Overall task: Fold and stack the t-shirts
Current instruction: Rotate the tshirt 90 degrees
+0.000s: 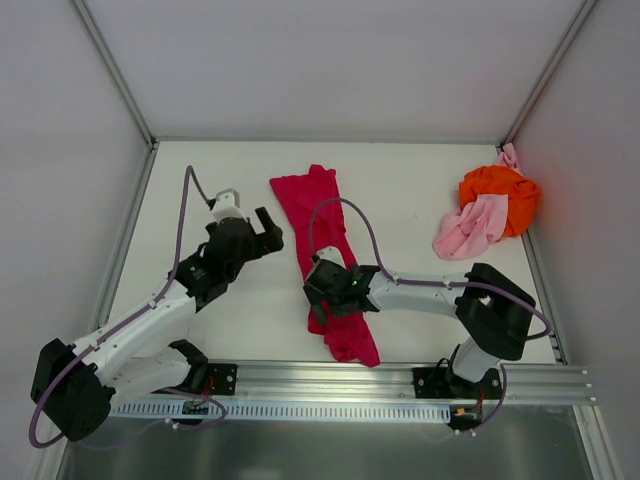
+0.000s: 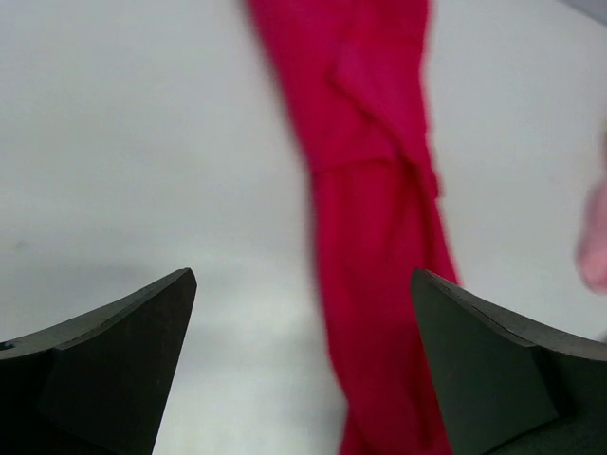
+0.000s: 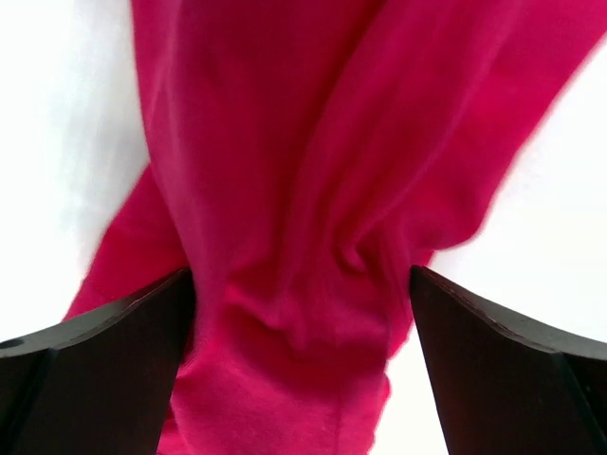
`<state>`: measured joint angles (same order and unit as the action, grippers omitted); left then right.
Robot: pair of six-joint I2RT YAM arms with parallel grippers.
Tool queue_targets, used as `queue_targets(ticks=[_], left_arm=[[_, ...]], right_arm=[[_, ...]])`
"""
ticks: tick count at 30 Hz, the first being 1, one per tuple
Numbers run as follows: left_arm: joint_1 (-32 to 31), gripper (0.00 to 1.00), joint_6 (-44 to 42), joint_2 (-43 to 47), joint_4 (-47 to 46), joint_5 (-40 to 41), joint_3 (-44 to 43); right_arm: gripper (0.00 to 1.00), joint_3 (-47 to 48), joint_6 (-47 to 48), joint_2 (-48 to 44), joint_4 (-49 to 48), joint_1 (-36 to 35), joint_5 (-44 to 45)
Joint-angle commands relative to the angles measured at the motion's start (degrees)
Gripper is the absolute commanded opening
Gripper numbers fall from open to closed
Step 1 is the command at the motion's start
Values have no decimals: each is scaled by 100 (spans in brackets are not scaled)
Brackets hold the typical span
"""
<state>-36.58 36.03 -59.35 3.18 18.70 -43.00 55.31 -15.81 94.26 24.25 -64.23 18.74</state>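
We see the crimson t-shirt point(image 1: 305, 200) stretched in a long, rumpled strip down the middle of the white counter point(image 1: 410, 190). From above, its midsection is hidden by the right arm point(image 1: 420, 288). The right jaws stand spread wide astride the bunched cloth without pinching it. In the wrist view the fabric fills the frame and runs off the top and bottom edges, so we cannot tell whether the tips touch it. The left arm point(image 1: 150, 325) hangs to the shirt's left, and the left jaws are likewise released and hold nothing. Its own view is blurred, with a pink smear cut off at the right border. In the far right corner the orange t-shirt point(image 1: 505, 190) and pale pink t-shirt point(image 1: 468, 230) lie crumpled together, their overlap hard to read.
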Motion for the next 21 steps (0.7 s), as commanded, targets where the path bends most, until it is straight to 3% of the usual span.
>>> queue_targets(ticks=[1,8,13,21], left_arm=[[125,99,615,459,455,1698,669],[46,99,599,574,166,1452,1013],[-7,99,440,627,-63,1400,1101],[-7,99,519,1136,218,1910,1092]], right_arm=[[100,-64,-19,-39,-614,59,-669],[100,-231,210,5,-1484,147,-2056],[100,-257,439,40,-1861,174,-2541],[100,-47,518,444,-1801,262,-2288]])
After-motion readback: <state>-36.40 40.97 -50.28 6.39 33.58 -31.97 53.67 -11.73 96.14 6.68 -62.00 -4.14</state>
